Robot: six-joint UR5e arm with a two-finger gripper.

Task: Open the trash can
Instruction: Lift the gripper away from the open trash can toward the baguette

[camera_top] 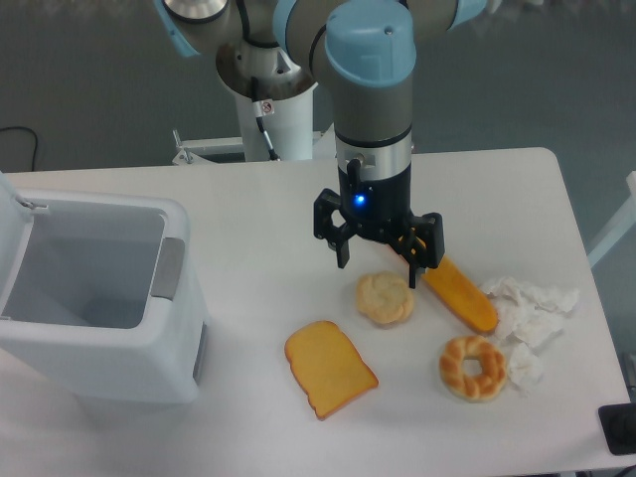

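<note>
The trash can (99, 353) is a large white boxy bin at the left of the table. Its lid (12, 234) stands raised at the far left, and the empty inside shows from above. A grey push tab (167, 268) sits on its right rim. My gripper (387, 258) hangs over the middle of the table, well to the right of the bin and high above a round bun (386, 298). Its jaws are spread wide and hold nothing.
A slice of toast (330, 369) lies in front of the gripper. An orange baguette-like piece (460, 295), a ring-shaped pastry (473, 367) and crumpled white paper (529, 313) lie to the right. The robot base (268, 109) stands at the back edge.
</note>
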